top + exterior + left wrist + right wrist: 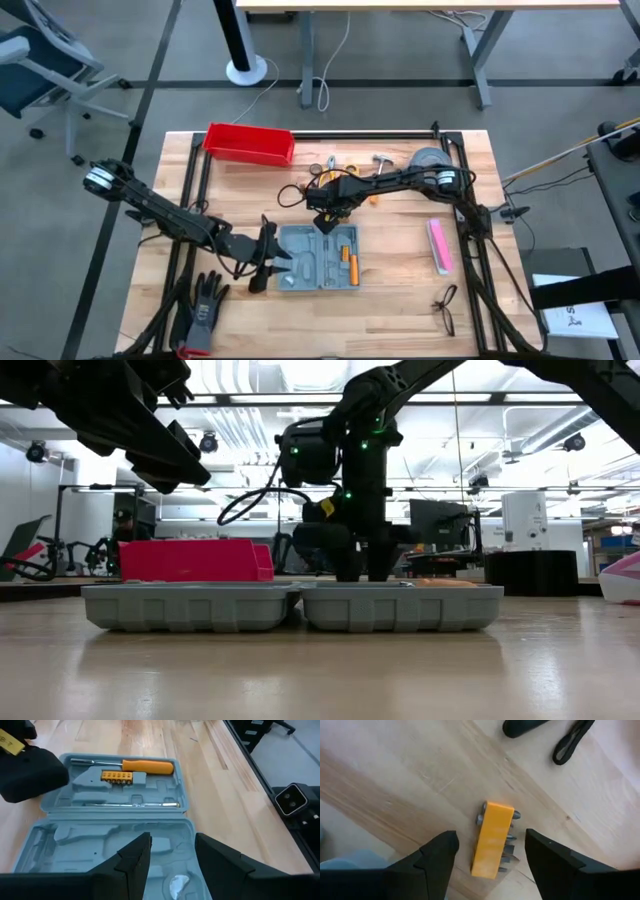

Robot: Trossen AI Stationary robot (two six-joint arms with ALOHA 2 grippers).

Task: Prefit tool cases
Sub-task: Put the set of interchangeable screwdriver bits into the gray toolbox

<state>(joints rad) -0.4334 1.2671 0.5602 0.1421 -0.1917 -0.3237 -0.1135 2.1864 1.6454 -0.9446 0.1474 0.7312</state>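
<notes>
High view, grey-blue tool case (318, 257) lying open on the table (400, 300), orange screwdriver (145, 766) and bit holder (118, 776) in its slots, red bin (248, 143) behind, right gripper (487, 851) jaws wide over another orange bit holder (492, 839), left gripper (170, 851) jaws apart above the case, holding nothing.

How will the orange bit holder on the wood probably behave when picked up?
The orange bit holder looks like a stiff block, so probably no bending. Flat sides suggest no rolling. Its metal bits might slip out if tilted.

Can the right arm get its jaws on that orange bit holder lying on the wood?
Probably yes: the right gripper hangs just above the orange bit holder, jaws open on either side of it, and nothing lies between them.
</notes>
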